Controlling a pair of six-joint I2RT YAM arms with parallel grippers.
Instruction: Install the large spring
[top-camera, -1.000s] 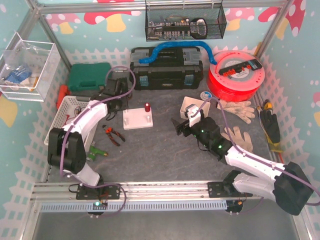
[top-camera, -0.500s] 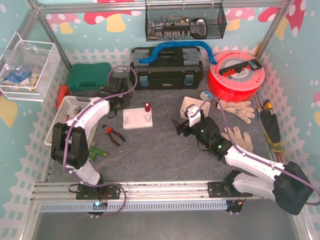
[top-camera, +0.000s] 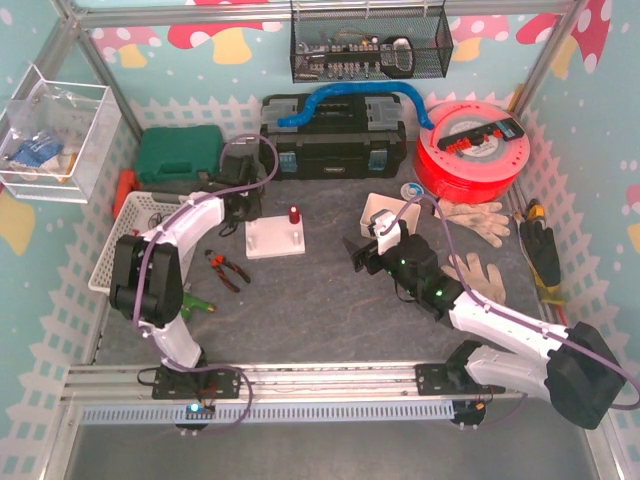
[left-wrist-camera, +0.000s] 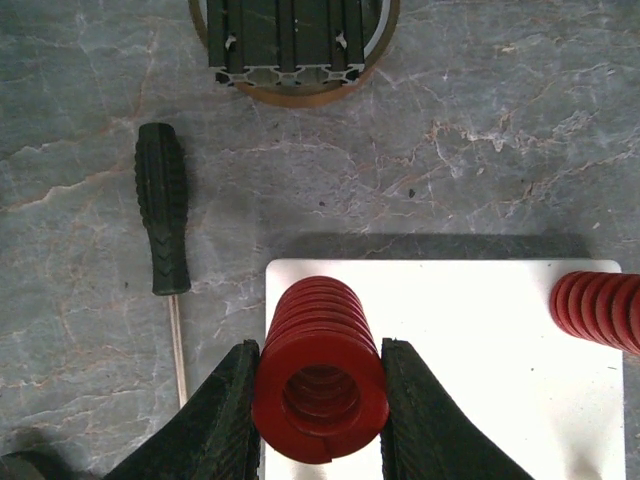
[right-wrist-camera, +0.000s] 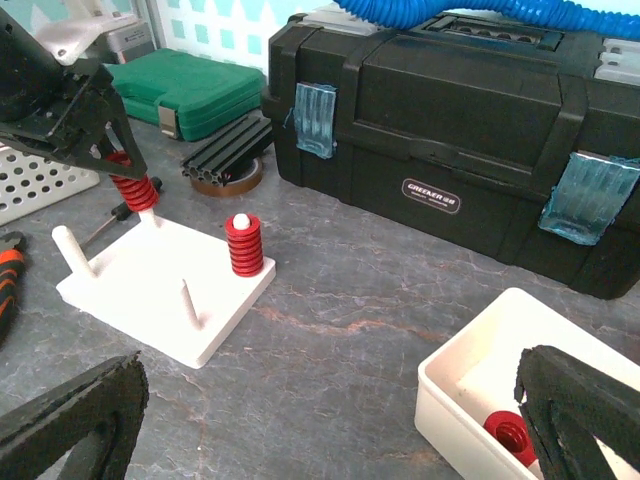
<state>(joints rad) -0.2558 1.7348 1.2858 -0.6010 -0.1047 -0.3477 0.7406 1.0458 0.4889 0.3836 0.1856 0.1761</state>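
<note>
The large red spring (left-wrist-camera: 320, 385) is clamped between the two black fingers (left-wrist-camera: 225, 420) of my left gripper (left-wrist-camera: 320, 350), upright over the far-left corner of the white peg plate (left-wrist-camera: 480, 340). In the right wrist view the spring (right-wrist-camera: 135, 190) hangs from the left gripper (right-wrist-camera: 100, 130) with a white peg tip showing just under it. A smaller red spring (right-wrist-camera: 243, 245) sits on another peg. In the top view the left gripper (top-camera: 243, 205) is at the plate's (top-camera: 275, 240) left edge. My right gripper (top-camera: 362, 255) is open and empty, right of the plate.
A black screwdriver (left-wrist-camera: 163, 220) lies left of the plate, with a black extrusion on a tape roll (left-wrist-camera: 293, 45) beyond it. A white tray (right-wrist-camera: 500, 380) holds another red spring (right-wrist-camera: 510, 435). A black toolbox (top-camera: 335, 140), a green case (top-camera: 178, 155) and pliers (top-camera: 228, 268) are nearby.
My left arm has swung to the right, bringing the held spring to the left edge of the peg plate. The right arm has not moved.
</note>
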